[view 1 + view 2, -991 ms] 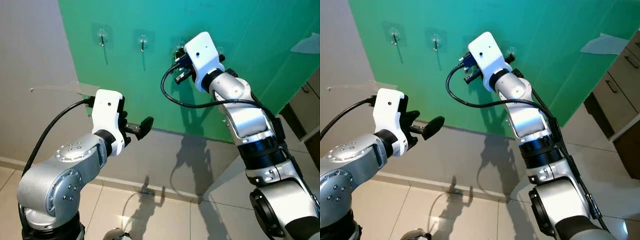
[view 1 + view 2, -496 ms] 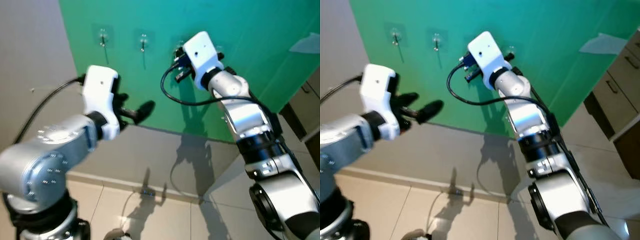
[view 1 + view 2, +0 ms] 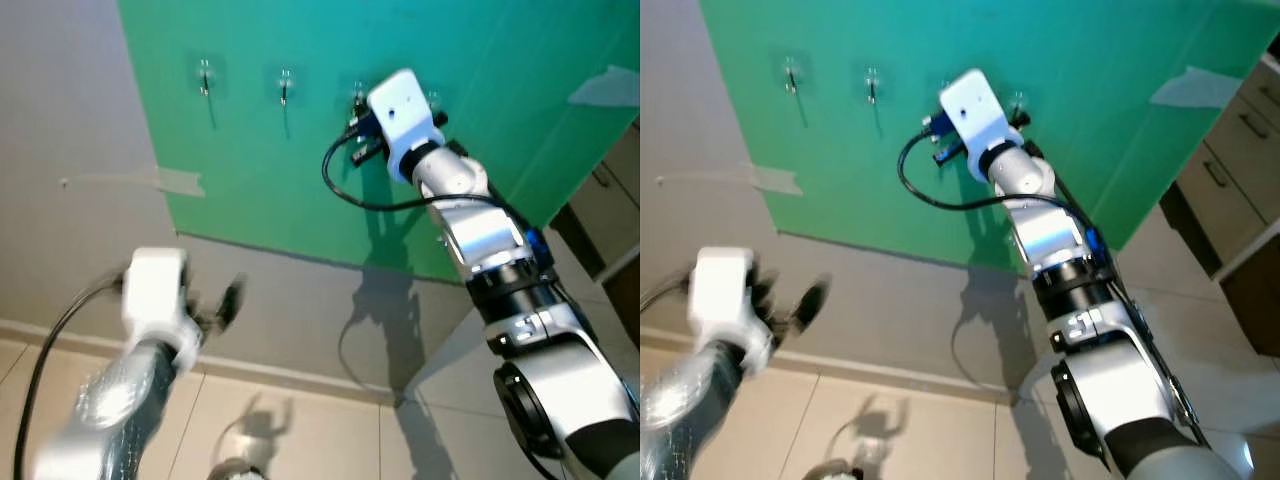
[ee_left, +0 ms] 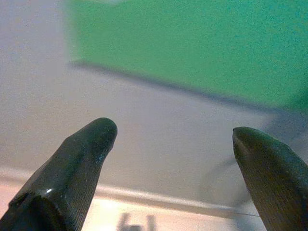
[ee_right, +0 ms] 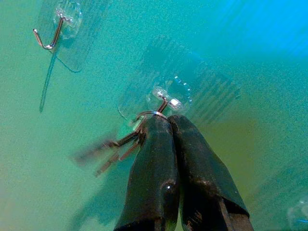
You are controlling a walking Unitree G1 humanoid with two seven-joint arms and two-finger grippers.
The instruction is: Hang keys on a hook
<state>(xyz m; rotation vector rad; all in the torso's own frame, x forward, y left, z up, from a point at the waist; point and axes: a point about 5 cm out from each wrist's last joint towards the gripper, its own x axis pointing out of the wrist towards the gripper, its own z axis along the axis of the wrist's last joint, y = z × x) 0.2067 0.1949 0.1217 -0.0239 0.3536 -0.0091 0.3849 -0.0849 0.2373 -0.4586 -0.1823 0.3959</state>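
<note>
Left eye view: the right gripper (image 3: 357, 125) is against the green board (image 3: 480, 120). Left wrist view: the left gripper (image 4: 174, 132) has fingers wide apart. Right wrist view: fingers pinched on keys (image 5: 118, 147), ring at hook (image 5: 163, 102), twelve o'clock.

The left gripper (image 3: 222, 303) is dropping low and away from the green board (image 3: 300, 180), its fingers (image 4: 77, 159) spreading wide apart.

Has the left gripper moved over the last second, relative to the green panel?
Yes. The left gripper has dropped from level with the green panel's lower part to below its bottom edge, now before the grey wall.
</note>
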